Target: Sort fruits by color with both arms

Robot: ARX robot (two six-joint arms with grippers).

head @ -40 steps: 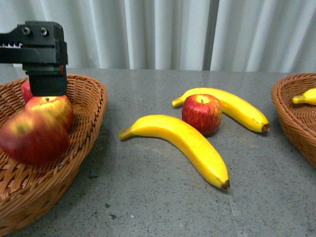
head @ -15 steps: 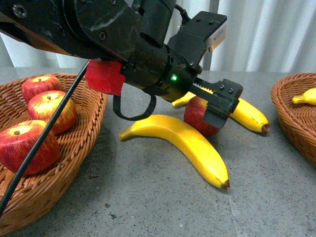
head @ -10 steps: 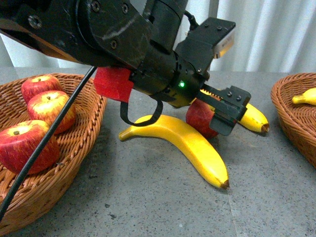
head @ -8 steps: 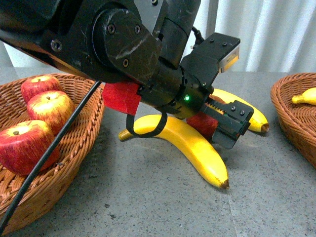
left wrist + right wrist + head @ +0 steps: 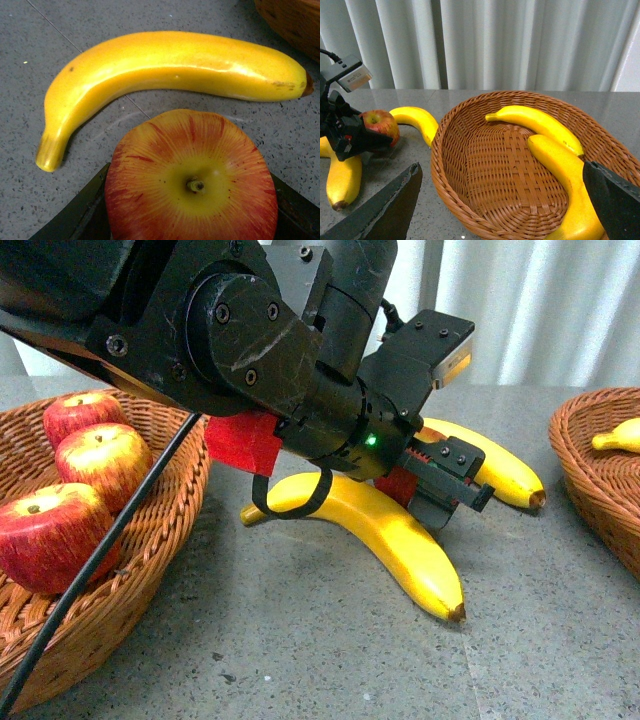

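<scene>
At the far left of the table (image 5: 300, 660), the left basket (image 5: 165, 540) holds three apples: the back apple (image 5: 82, 415), the middle apple (image 5: 105, 462) just beside it, and the front apple (image 5: 45, 535) nearest the camera. A black cable (image 5: 95, 565) crosses in front of this basket. Above it the left arm (image 5: 250, 330) reaches toward the middle of the table, with a red block (image 5: 245, 440) on its underside and a green light (image 5: 371, 440) lit.

The left tool (image 5: 445, 480) is down over the loose apple (image 5: 192, 180), which sits on the table with its stem up. In the left wrist view the two fingers (image 5: 82, 217) stand apart, one on each side of the fruit and close against it; whether they touch it cannot be told.

The near banana (image 5: 400, 540) lies on the table just in front of that apple, its brown tip toward the camera. The far banana (image 5: 495, 465) lies just behind the apple.

At the right edge, the right basket (image 5: 590, 465) holds bananas. The right wrist view shows two, the slim banana (image 5: 535, 122) and the thick banana (image 5: 565, 170), side by side near the wall. The right tool (image 5: 501, 170) hangs over this basket with its fingers wide apart. White curtains (image 5: 560, 310) hang behind the table.
</scene>
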